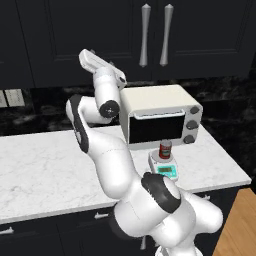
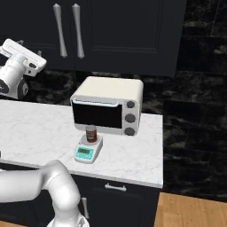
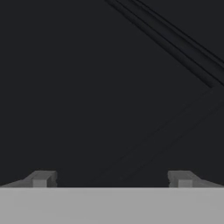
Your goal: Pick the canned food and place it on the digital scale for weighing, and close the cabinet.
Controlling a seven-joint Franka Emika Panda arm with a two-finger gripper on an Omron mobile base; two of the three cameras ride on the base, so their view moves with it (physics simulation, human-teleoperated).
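The red canned food (image 1: 165,149) (image 2: 91,133) stands upright on the round plate of the small grey digital scale (image 1: 167,171) (image 2: 85,154), just in front of the toaster oven. My gripper (image 1: 83,54) (image 2: 6,45) (image 3: 112,179) is raised high to the left of it, close against the black upper cabinet (image 1: 200,35) (image 2: 124,35) (image 3: 109,87). It is open and holds nothing. In the hand view the fingertips (image 3: 41,178) stand wide apart facing a dark panelled door. Both cabinet doors with long silver handles (image 1: 145,35) (image 2: 60,31) look flush and shut.
A cream toaster oven (image 1: 160,112) (image 2: 108,104) sits on the white marble counter (image 1: 45,165) (image 2: 35,128) behind the scale. Black drawers with short handles (image 2: 115,187) run below. The counter ends at the right, over wooden floor (image 2: 190,210).
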